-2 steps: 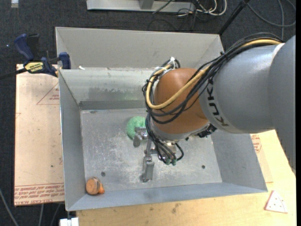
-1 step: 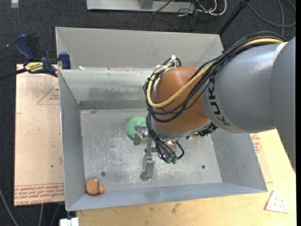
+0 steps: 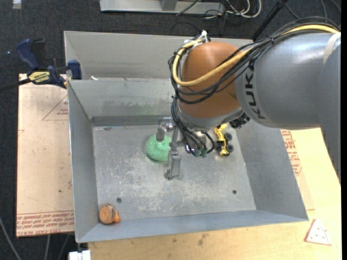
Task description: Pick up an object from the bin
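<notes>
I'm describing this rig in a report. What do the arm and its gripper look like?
The arm is a thick, rounded, silver-grey tube with black KUKA lettering. An orange dome-shaped cover sits at the wrist, with black and yellow cables looped round it. The gripper has two slim grey metal fingers, with a small yellow toy lying loose beside it.

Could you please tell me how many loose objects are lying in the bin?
3. A green rounded lump lies near the middle of the bin, at the pincer; a small orange-brown object sits in the near-left corner; a small yellow toy lies beside the pincer. The arm may hide others.
</notes>
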Motion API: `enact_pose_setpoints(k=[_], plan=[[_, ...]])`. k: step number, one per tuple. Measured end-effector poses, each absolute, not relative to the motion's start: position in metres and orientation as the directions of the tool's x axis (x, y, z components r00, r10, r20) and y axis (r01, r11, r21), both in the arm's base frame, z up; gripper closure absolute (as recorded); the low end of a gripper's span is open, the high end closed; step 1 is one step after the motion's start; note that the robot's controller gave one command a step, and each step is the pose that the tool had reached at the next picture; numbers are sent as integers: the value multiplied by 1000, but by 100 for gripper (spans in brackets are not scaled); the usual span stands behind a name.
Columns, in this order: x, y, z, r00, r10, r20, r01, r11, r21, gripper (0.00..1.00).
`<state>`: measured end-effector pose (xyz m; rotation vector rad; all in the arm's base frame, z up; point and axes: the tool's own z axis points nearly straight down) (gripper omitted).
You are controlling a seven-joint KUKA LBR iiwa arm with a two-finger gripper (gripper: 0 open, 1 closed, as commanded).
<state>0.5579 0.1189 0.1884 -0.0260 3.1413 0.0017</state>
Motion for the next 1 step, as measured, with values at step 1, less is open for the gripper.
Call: enact_pose_setpoints(k=[1], plan=[[570, 74, 187, -999, 36, -6, 36, 999, 2, 0]])
